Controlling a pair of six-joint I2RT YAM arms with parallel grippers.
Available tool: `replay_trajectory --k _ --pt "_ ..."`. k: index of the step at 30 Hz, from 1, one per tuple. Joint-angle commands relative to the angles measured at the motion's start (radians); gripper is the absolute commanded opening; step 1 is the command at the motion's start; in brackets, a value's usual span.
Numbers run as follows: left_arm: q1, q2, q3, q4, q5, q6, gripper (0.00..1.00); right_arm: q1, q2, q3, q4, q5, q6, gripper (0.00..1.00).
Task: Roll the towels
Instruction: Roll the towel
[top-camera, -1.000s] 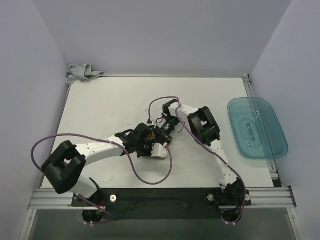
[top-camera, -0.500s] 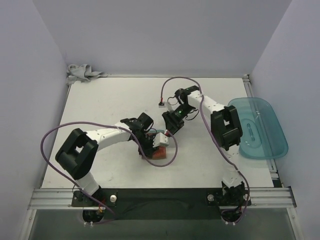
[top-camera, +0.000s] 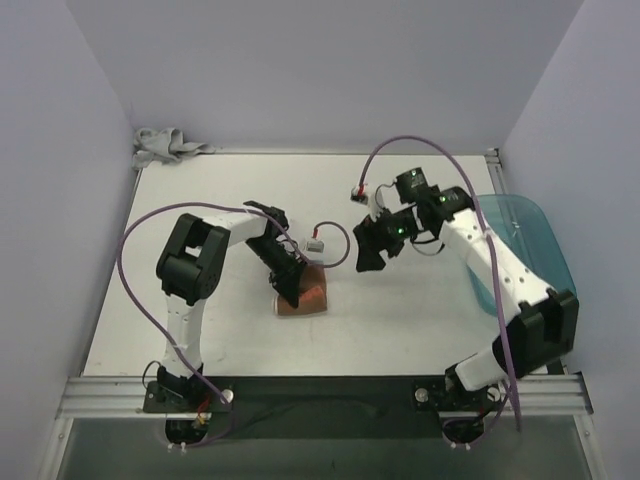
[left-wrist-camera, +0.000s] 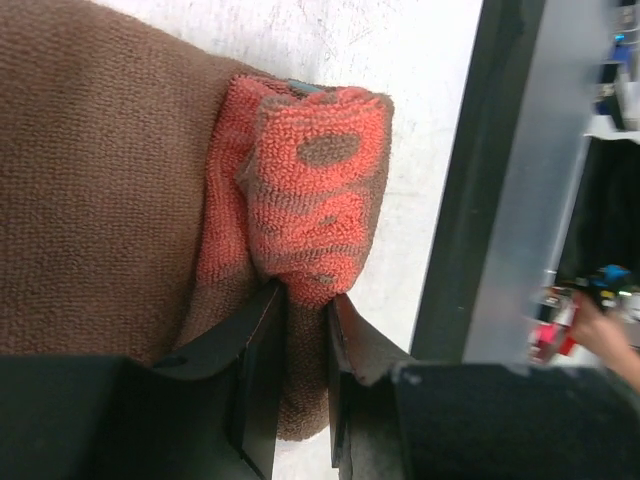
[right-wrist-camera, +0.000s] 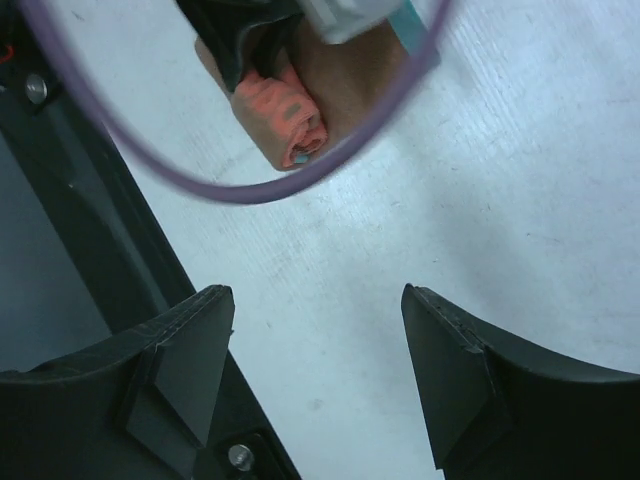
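Loosely, a purple cable (right-wrist-camera: 245, 193) loops just beside the rust-brown towel (top-camera: 312, 298).

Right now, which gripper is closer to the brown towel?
Left. The left gripper pinches the rolled end of the brown towel; the right gripper hangs open, apart from it, off toward the teal tray.

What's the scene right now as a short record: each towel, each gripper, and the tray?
rust-brown towel: mid-table, partly rolled, flat part beside the roll
light grey towel: bunched at the far left corner, not rolled
left gripper: shut on the rust-brown towel's roll
right gripper: open, empty, above bare table
teal tray: at the table's right edge
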Motion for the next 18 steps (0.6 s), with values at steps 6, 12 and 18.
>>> replay_trajectory --k 6,12,18 --pt "0.009 0.261 0.199 -0.172 -0.182 0.048 0.22 0.31 -0.141 -0.132 0.088 0.274 -0.057 0.64" --pt "0.015 0.372 0.305 -0.264 -0.18 0.048 0.25 0.482 -0.046 -0.159 0.198 0.45 -0.123 0.63" --pt "0.02 0.403 0.336 -0.292 -0.173 0.053 0.29 0.609 0.097 -0.198 0.395 0.558 -0.184 0.67"
